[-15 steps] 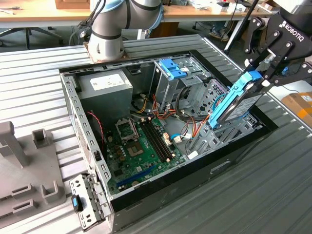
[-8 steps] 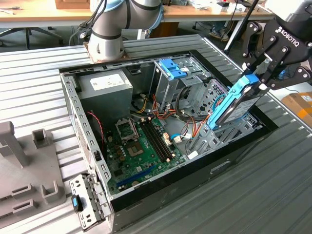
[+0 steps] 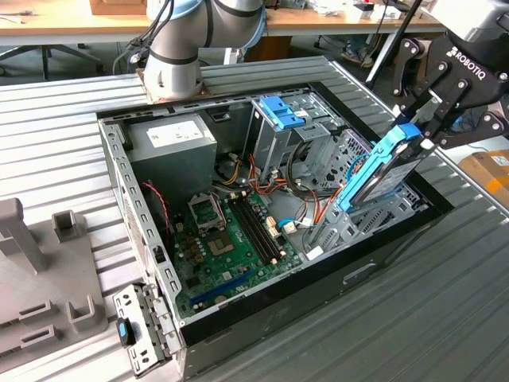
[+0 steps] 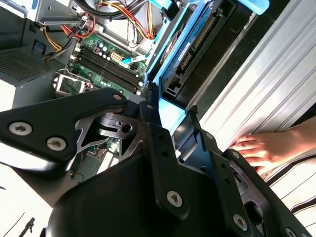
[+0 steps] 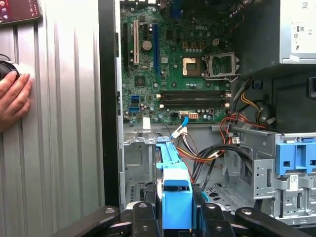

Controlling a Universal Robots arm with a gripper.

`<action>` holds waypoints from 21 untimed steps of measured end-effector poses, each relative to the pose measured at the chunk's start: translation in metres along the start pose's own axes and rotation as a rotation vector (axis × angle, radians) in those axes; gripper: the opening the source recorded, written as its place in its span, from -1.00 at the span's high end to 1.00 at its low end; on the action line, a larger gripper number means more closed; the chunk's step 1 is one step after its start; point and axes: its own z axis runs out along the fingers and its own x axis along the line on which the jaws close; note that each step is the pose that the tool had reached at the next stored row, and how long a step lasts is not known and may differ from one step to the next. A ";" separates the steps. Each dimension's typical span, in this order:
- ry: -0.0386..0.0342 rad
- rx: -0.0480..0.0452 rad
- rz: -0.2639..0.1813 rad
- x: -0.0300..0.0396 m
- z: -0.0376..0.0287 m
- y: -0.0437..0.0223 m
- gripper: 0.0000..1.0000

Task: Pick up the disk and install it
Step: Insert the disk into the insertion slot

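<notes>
While the gripper (image 3: 419,134) clamps the disk (image 3: 380,171) by its top end, it sits tilted, low end at the drive bay (image 3: 364,225) | I'd square the blue frame to the bay rails, go slow

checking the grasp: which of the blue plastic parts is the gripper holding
The disk in its blue frame, tilted at the exterior view's right, clamped by the gripper. The blue latch sits atop the metal cage, apart from the disk.

A robotics lab: open computer case (image 3: 318,294) on a ribbed metal table (image 3: 445,318), wooden workbench (image 3: 64,30) behind.
</notes>
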 end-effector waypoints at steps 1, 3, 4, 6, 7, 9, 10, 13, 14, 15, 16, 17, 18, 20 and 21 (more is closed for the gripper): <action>0.0000 -0.0002 -0.002 0.0000 0.0000 0.0000 0.27; 0.0000 -0.0003 -0.003 0.0003 0.0023 0.0000 0.27; 0.0000 -0.0004 -0.004 0.0004 0.0033 0.0000 0.27; 0.0000 -0.0004 -0.004 0.0008 0.0068 0.0001 0.27; 0.0000 -0.0005 -0.004 0.0009 0.0085 0.0002 0.27; 0.0000 -0.0005 -0.004 0.0012 0.0106 0.0003 0.27; -0.0001 -0.0005 -0.004 0.0014 0.0127 0.0004 0.27; 0.0000 -0.0005 -0.004 0.0016 0.0140 0.0004 0.27; 0.0000 -0.0005 -0.004 0.0016 0.0142 0.0004 0.27; -0.0002 -0.0005 -0.004 0.0019 0.0168 0.0005 0.27; -0.0001 -0.0005 -0.004 0.0022 0.0201 0.0006 0.27; 0.0000 -0.0005 -0.004 0.0025 0.0231 0.0007 0.27; -0.0001 -0.0005 -0.004 0.0027 0.0254 0.0008 0.27; 0.0000 -0.0005 -0.004 0.0031 0.0299 0.0009 0.27; -0.0001 -0.0005 -0.004 0.0031 0.0301 0.0009 0.27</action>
